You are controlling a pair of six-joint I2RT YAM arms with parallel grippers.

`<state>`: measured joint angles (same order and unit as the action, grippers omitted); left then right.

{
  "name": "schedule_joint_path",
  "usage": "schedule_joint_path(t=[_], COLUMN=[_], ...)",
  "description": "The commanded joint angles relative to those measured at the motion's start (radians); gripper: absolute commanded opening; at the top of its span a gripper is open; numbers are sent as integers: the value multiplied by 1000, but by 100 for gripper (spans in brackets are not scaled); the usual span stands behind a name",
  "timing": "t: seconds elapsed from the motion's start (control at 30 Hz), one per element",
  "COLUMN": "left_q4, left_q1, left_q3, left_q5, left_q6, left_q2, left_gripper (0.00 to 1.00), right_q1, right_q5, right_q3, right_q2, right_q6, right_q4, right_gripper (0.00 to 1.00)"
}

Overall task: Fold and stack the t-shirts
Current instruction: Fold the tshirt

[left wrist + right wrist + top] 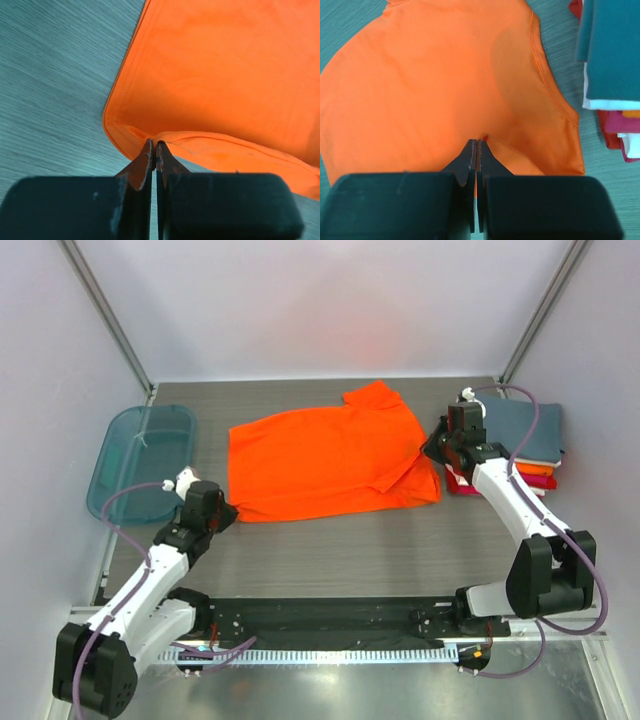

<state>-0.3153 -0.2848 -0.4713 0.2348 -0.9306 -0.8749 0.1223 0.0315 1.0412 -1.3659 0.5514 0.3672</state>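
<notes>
A bright orange t-shirt (pixel 320 462) lies spread on the table's middle, one sleeve pointing to the back. My left gripper (pixel 226 512) is shut on the shirt's near left hem corner (pixel 150 136), which lifts a little. My right gripper (pixel 432 448) is shut on the shirt's right edge (pixel 485 136) by the sleeve. A stack of folded t-shirts (pixel 525 440) stands at the right: slate blue-grey on top (pixel 615 45), white, orange and crimson (pixel 612 127) below.
A translucent teal plastic tub (pixel 140 460) lies at the left edge of the table. White walls close in the back and sides. A black rail (pixel 320 625) runs along the near edge between the arm bases.
</notes>
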Motion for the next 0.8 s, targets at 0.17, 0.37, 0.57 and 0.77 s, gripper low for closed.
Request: schedule_joint_path(t=[0.17,0.37,0.57,0.77], left_q4=[61,48,65,79], left_q1=[4,3,6,9], left_q3=[-61,-79,-93,-93], left_q5=[24,43,61,83], left_q6=[33,47,29,-11], left_q2=[-78,-128,-167,-190], left_gripper=[0,0,0,0], right_q1=[-1,-1,-1,-3], right_q5=[-13,-19,-19,-19], right_q3=[111,146,177,204], right_q2=[-65,-113,-160,-196], right_q6=[-39,-45,-48,-50], right_q4=[-21,-20,-17,-16], right_gripper=[1,1,1,1])
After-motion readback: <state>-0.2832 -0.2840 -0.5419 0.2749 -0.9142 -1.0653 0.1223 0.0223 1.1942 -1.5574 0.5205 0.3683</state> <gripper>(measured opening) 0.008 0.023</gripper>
